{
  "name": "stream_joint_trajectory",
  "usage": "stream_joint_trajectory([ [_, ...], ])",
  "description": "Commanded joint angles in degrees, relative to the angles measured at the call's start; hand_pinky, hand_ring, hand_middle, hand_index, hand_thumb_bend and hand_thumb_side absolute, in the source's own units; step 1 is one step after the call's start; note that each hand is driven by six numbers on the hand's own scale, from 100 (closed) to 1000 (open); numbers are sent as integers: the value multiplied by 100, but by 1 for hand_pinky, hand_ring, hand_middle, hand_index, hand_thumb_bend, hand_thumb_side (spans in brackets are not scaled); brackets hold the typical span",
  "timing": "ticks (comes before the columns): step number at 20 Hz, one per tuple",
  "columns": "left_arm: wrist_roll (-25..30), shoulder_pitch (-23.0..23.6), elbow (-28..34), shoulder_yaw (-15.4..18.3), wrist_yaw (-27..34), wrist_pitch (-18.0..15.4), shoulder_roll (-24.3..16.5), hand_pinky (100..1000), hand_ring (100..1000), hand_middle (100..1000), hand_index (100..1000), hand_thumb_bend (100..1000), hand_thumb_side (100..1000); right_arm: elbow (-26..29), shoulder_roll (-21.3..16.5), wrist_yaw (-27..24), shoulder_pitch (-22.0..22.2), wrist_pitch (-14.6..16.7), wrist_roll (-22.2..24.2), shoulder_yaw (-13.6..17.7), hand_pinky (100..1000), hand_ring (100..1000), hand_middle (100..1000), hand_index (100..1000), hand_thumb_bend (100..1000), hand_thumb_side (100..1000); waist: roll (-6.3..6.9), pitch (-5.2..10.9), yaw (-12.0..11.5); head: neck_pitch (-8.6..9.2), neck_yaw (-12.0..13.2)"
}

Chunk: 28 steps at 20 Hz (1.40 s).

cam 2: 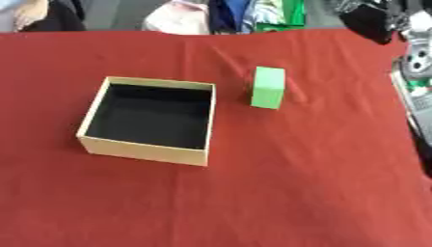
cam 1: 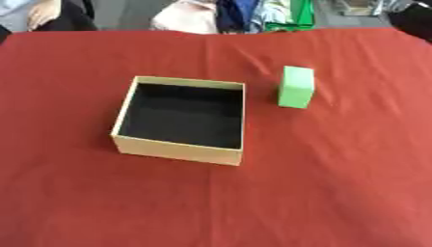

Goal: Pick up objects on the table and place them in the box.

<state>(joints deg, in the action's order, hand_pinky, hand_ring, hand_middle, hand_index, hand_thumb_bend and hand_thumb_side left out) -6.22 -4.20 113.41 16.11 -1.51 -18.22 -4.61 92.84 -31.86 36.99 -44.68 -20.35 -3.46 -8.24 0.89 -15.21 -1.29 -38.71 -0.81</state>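
An open rectangular box (cam 1: 179,152) with beige walls and a black inside stands a little left of the middle of the red cloth. A green block (cam 1: 296,87) stands upright on the cloth just right of the box's far right corner, apart from it. Nothing lies inside the box. In the right eye view a black part of my right hand (cam 2: 373,20) comes in at the upper right corner, with silver arm parts (cam 2: 413,62) along the right edge. It is well away from the block, up and to the right. My left hand shows in no view.
The red cloth (cam 1: 320,193) covers the whole table, with a few creases near the block. Clothes and people sit beyond the far edge. Bare cloth lies in front of the box and to both sides.
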Motion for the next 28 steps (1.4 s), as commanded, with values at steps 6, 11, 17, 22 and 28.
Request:
stream_joint_trajectory([
  [6,84,13,118,-30,27,-1,-58,683,594,673,802,100,571,-1076,379,684,-1101,-399,698,-635,820,802,819,930,100,201,-56,150,-27,34,-88],
  [11,91,5,118,-21,7,9,-47,683,594,674,801,100,570,-1818,600,685,-1721,-477,1154,-872,854,831,850,958,100,182,-59,112,-6,70,-99],
  [17,110,17,118,-30,-10,24,-37,683,595,675,801,100,570,-2675,669,709,-2034,-53,1682,-833,875,849,873,973,100,232,-59,110,-16,78,-97],
  [22,128,30,118,-32,-19,34,-27,684,595,676,801,100,569,-3231,631,831,-2262,403,2139,-698,892,856,878,974,100,314,-56,111,-3,66,-79],
  [28,138,40,118,-29,-37,34,-27,684,595,676,801,100,569,-3402,386,1085,-2352,964,2700,-572,917,867,886,974,100,430,-59,108,11,53,-57],
])
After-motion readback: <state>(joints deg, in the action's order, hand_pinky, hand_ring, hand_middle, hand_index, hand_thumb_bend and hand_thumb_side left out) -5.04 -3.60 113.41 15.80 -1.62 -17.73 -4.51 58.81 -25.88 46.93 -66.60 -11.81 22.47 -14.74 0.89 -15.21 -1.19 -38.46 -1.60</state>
